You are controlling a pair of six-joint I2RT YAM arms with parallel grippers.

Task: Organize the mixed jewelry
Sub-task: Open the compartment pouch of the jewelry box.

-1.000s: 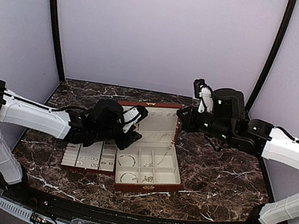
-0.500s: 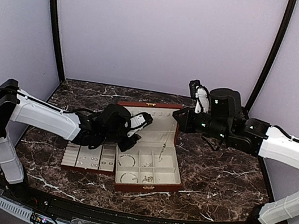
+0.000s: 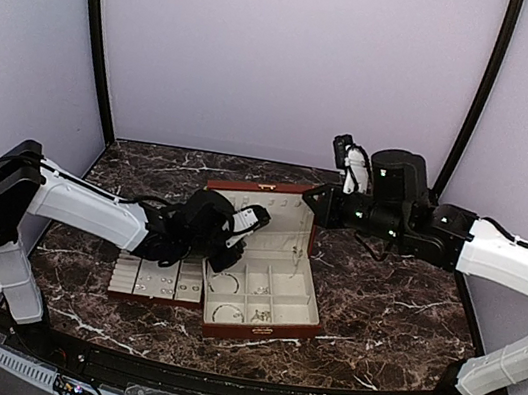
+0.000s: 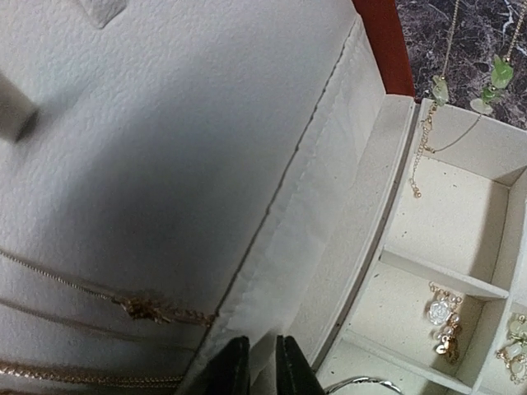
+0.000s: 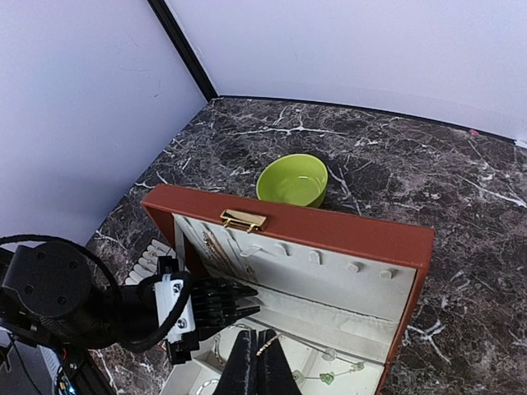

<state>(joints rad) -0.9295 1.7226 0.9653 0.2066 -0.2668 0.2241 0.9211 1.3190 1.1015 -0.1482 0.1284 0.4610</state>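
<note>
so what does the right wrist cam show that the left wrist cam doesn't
Only the right wrist: the lime-green bowl behind the box, the brass clasp on its lid, and the left gripper reaching inside.
Only the left wrist: a close look at the divided compartments and the charm pieces lying in them.
Both: the cream lid lining and the green-bead necklace.
</note>
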